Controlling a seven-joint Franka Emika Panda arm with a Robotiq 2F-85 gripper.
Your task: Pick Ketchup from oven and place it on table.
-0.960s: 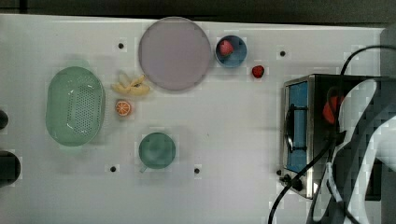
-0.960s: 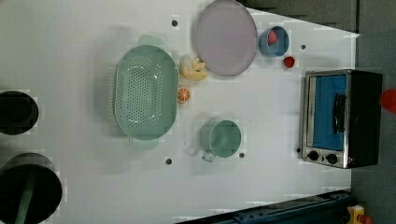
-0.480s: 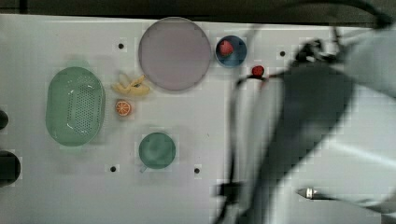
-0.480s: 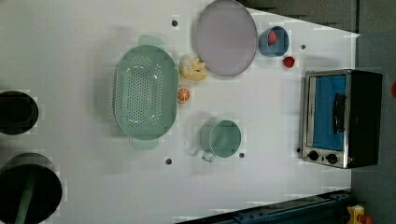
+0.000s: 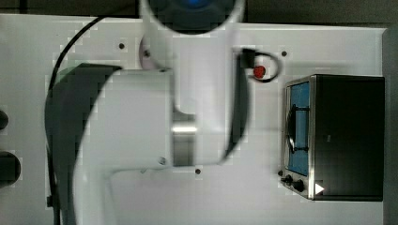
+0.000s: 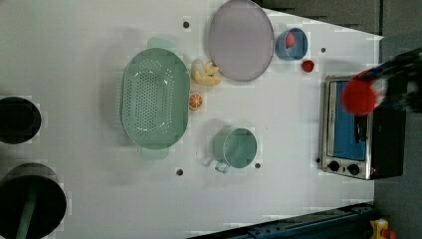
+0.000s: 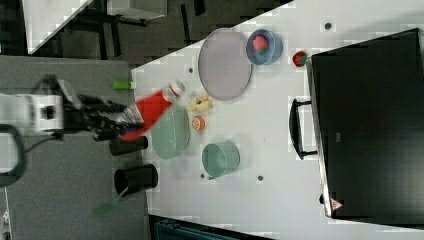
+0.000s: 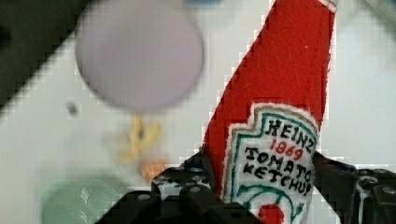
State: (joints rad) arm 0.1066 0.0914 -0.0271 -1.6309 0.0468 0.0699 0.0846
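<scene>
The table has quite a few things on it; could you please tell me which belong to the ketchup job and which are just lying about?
Part of the job:
- ketchup, held in the hand
- oven
- table

Just lying about:
- green colander
- teal mug
- lilac plate
- blue bowl
- loose strawberry
- orange slice

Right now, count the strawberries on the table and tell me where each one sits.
2. One strawberry sits inside the small blue bowl beside the round plate. The other strawberry lies loose on the table, between that bowl and the oven. More may be hidden.
</scene>
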